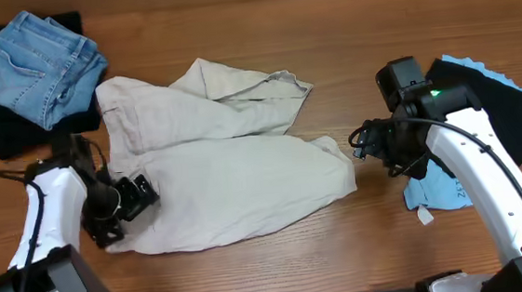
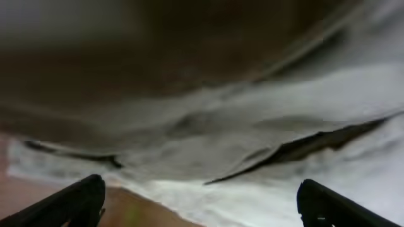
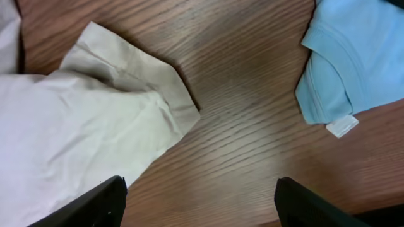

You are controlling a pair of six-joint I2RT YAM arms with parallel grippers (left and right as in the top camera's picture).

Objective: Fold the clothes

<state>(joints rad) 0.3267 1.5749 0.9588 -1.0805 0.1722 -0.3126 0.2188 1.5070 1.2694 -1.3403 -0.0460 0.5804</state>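
The large pale cream cotton trousers (image 1: 225, 158) lay crumpled across the middle of the wooden bench (image 1: 345, 27), one part bunched toward 12 o'clock. They looked light, limp and unlikely to slip, but apt to sag unless pinched at firm edges: the hem corner at 3 o'clock and the edge at 8 o'clock. The left end effector (image 2: 199, 202) stood wide open over the cloth, apparently empty, though that view was blurred. The right end effector (image 3: 201, 195) gaped empty beside the hem. No containers showed; folded blue denim jeans (image 1: 35, 61) sat at 10 o'clock and a light blue T-shirt (image 1: 437, 191) at 3 o'clock.
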